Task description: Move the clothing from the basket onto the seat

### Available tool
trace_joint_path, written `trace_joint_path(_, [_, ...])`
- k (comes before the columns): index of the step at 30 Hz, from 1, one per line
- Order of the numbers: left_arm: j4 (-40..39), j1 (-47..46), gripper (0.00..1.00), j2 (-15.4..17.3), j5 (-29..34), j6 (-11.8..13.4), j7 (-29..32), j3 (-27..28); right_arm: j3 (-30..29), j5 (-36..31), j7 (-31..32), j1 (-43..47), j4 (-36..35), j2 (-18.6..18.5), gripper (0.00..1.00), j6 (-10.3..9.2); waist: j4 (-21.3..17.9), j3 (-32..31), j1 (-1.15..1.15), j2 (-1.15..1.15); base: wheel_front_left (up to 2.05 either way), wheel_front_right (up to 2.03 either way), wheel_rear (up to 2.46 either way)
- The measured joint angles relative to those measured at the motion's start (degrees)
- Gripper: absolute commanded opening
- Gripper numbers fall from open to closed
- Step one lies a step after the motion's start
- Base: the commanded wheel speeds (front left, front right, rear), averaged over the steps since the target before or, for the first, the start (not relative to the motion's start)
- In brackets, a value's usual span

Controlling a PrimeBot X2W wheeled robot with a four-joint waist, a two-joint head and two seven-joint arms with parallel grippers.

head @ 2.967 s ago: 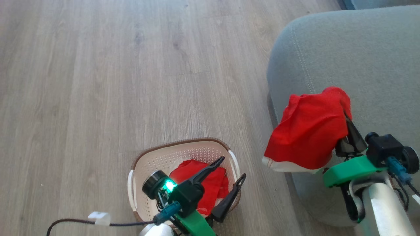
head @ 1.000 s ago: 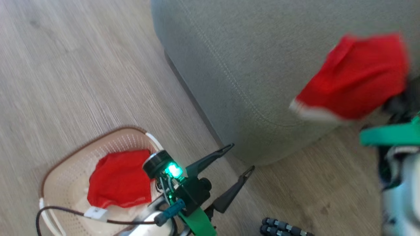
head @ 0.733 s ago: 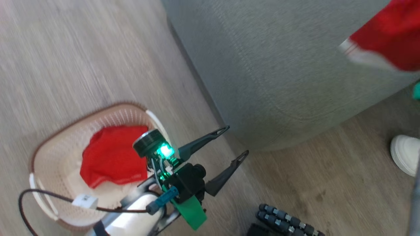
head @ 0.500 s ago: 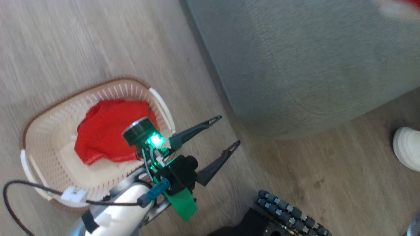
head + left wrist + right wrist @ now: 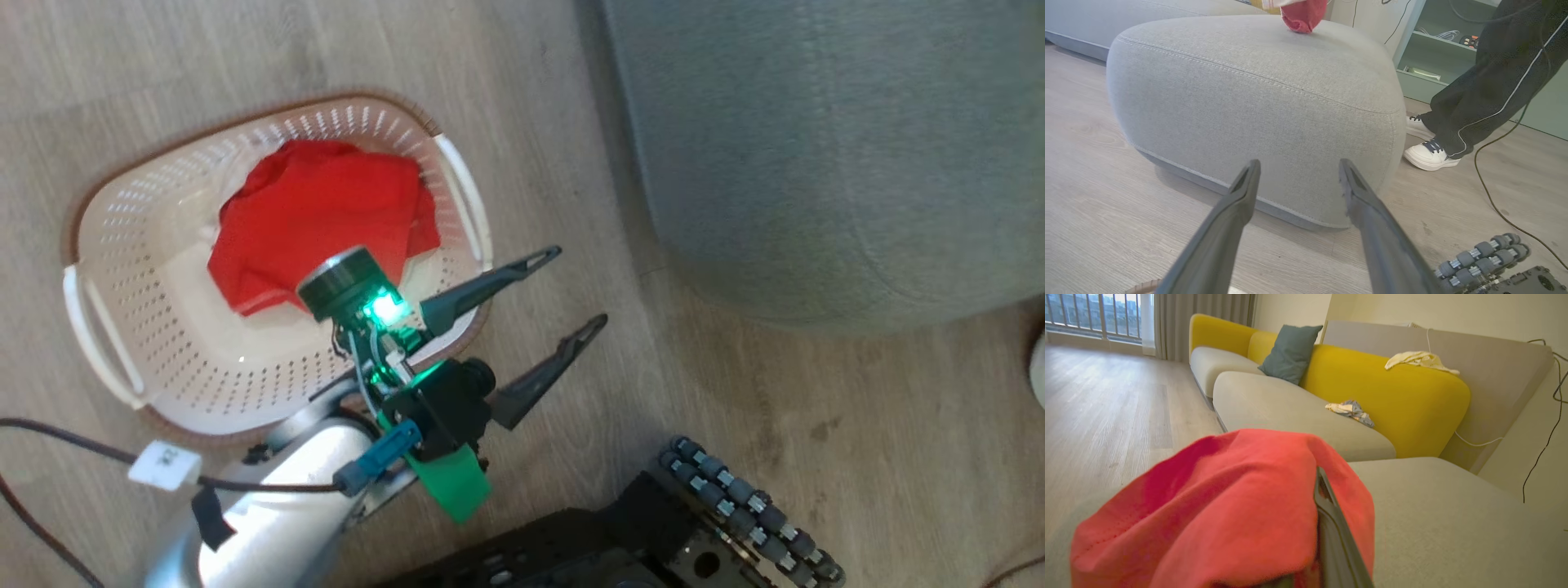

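The cream basket (image 5: 82, 220) stands on the floor with red clothing (image 5: 318, 204) bunched in it. My left gripper (image 5: 579, 286) hangs open and empty just right of the basket's rim, between the basket and the grey seat (image 5: 816, 147). In the left wrist view its fingers (image 5: 1241, 204) point at the seat's side (image 5: 1249, 90), and a red garment (image 5: 1302, 14) shows over the seat's top. My right gripper (image 5: 1318, 473) is shut on that red garment (image 5: 1229, 506), which drapes over its fingers above the seat (image 5: 1453, 522).
A person's leg and white shoes (image 5: 1429, 155) stand right of the seat, beside a green shelf (image 5: 1437, 53) and a floor cable (image 5: 1494, 204). My wheeled base (image 5: 735, 506) is below. Beyond the seat are a yellow sofa (image 5: 1392, 388) and a teal pillow (image 5: 1290, 353).
The head camera has swung, so the basket now shows at the upper left. My right gripper with the red garment has left that view. The left gripper stays open.
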Motion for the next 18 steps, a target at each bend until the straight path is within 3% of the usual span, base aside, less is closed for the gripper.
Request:
trace_joint_path(9, [-0.14, -1.29, 1.0, -0.07, 0.01, 0.0, 0.0, 1.14, -5.19, -6.39, 0.0, -6.7, 10.74, -1.13, 0.0, 0.0, 3.27, 3.27, 0.0, 0.0, 0.0, 0.0, 0.0])
trace_joint_path(18, [-0.14, -1.33, 1.0, -0.36, 0.02, 0.0, 0.0, 1.8, -8.17, -12.45, -0.01, -7.38, 20.45, -0.99, 0.0, 0.0, 4.96, 4.04, -0.01, 0.0, 0.0, 0.0, 0.0])
